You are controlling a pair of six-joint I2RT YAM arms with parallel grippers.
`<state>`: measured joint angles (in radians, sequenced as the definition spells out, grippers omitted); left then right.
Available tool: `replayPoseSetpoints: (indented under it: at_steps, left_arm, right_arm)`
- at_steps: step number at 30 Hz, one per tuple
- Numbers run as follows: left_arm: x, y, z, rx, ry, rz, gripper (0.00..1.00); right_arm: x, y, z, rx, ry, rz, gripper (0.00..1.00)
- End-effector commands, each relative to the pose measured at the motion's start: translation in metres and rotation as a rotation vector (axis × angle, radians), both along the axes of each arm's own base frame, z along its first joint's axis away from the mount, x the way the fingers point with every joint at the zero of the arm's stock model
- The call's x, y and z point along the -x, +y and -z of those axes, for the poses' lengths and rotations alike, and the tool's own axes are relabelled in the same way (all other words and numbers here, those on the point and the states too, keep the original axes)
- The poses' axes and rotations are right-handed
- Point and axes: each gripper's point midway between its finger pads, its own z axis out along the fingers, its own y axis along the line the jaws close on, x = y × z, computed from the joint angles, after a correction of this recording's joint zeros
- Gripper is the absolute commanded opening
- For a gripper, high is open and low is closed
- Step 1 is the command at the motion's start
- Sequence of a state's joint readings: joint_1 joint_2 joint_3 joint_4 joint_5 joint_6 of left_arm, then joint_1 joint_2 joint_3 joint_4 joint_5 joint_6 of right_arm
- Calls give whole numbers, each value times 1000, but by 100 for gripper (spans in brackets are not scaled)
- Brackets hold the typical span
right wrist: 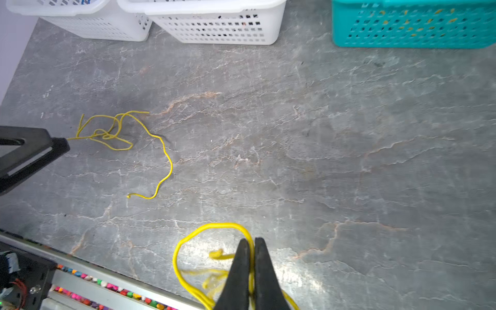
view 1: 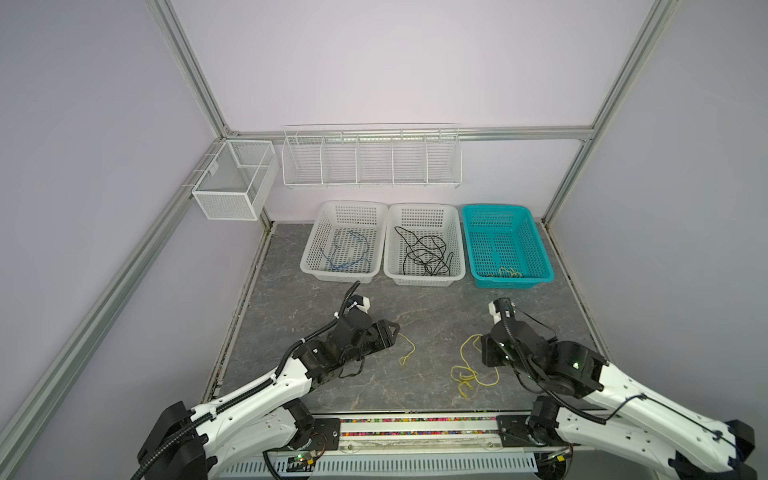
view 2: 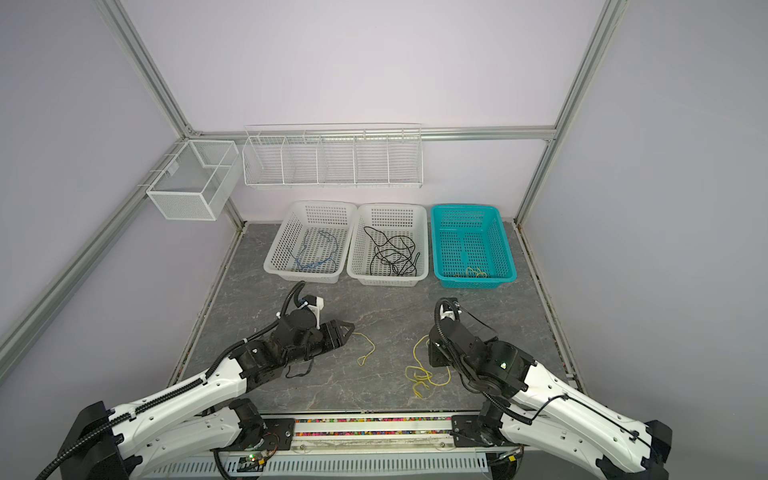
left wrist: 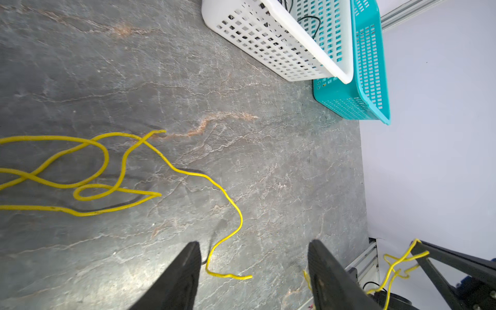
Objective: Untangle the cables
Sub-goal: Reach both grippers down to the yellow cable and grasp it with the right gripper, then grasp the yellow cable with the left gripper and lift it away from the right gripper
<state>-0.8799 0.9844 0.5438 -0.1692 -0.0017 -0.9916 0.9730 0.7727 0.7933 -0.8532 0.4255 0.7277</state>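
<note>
Right claw (right wrist: 249, 240) is clenched on the yellow cable (right wrist: 220, 224) at its loop; left claw (left wrist: 254, 243) is released. Cable looks light and limp; better grip near an end.

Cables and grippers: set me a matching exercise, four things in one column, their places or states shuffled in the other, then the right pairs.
Column one
1. blue cable
2. black cable
3. left gripper
4. right gripper

Column two
A. shut on a yellow cable
B. in the middle white basket
C. open, above the table
D. in the end white basket

Pairs: 1-D; 2-B; 3-C; 4-A
</note>
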Motion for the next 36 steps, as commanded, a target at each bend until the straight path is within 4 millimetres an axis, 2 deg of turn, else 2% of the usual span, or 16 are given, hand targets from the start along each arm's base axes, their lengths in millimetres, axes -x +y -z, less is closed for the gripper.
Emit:
replayPoseSetpoints:
  at_steps: [1,5,6,7,9,12,16,21,23,26,30,36]
  left_arm:
    - [0,-23,-20,103,-41,43,65]
    - [15,-61,-47,191,-148,216,65]
    - [21,-71,-53,221,-172,267,65]
    - [30,-81,-62,258,-209,331,65]
    - [49,-97,-79,308,-294,444,65]
    - [74,-113,-85,294,-387,577,65]
    - [96,-119,-86,319,-454,669,65]
    - [106,-119,-93,387,-495,708,69]
    - [116,-125,-97,397,-518,752,71]
    - [124,-136,-91,324,-544,793,73]
    - [120,-143,-86,269,-540,791,75]
    - [104,-137,-82,177,-557,716,78]
  right_arm:
    - [1,6,-13,18,-26,-86,7]
    - [-1,16,-34,-31,-71,-131,7]
    - [-1,16,-34,-26,-73,-136,7]
    - [-1,20,-47,-49,-91,-148,7]
    - [-2,23,-56,-58,-99,-160,7]
    - [-6,27,-70,-68,-112,-158,7]
    - [-13,31,-88,-84,-139,-134,7]
    - [-19,41,-106,-112,-163,-135,7]
    - [-22,42,-111,-108,-168,-128,7]
    - [-29,38,-116,-80,-180,-89,7]
    - [-36,32,-123,-56,-188,-31,7]
    - [-42,38,-134,-80,-199,-2,7]
